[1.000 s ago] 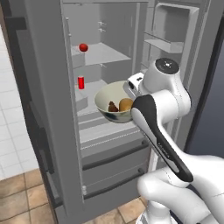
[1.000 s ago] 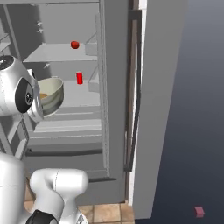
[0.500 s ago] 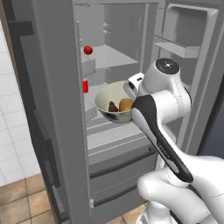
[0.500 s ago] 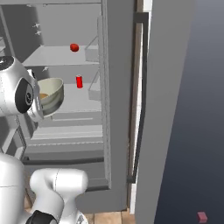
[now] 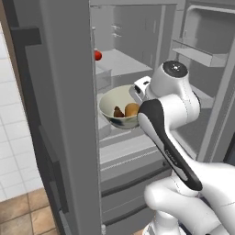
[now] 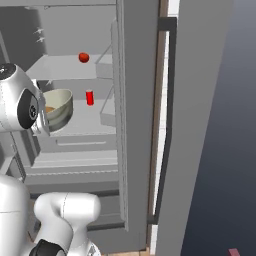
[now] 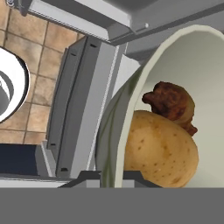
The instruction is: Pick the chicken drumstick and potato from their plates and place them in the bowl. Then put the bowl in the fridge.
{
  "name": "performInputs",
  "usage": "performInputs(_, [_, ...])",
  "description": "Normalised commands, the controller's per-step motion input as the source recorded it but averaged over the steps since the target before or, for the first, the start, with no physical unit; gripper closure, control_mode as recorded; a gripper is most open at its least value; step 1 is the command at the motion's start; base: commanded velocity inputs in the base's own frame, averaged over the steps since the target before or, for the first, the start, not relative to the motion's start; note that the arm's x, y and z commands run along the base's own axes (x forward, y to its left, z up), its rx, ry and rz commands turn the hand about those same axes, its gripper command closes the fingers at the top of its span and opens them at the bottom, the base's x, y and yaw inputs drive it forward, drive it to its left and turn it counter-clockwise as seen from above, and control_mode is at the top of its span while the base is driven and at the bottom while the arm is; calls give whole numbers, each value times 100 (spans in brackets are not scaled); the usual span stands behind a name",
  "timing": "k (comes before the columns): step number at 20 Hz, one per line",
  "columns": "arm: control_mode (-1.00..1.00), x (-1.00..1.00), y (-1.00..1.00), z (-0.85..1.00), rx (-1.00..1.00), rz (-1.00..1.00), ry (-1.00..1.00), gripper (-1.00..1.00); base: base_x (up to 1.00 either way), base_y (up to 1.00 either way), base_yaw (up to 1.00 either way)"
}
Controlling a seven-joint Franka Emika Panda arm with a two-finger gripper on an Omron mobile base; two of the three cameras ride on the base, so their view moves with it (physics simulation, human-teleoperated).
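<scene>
Bowl (image 5: 118, 108), holding potato (image 5: 131, 109) and chicken drumstick (image 5: 119, 112), clamped by its rim in the fingers (image 7: 114, 177), level before the open fridge (image 5: 133, 64) shelf beyond.

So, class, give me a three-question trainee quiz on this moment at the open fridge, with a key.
1. True or false: the gripper is shut on the rim of the bowl.
2. Which two foods lie in the bowl?
3. The small red ball sits: A) in the bowl, B) on a fridge shelf, C) on the floor.

Key: 1 true. 2 the potato and the chicken drumstick. 3 B.
</scene>
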Motion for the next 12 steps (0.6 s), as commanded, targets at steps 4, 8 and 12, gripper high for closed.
performInputs(4, [100,0,0,0,0,0,0,100,13,4,0])
performInputs(8, [100,0,0,0,0,0,0,100,0,0,0])
performInputs(12, [100,0,0,0,0,0,0,100,0,0,0])
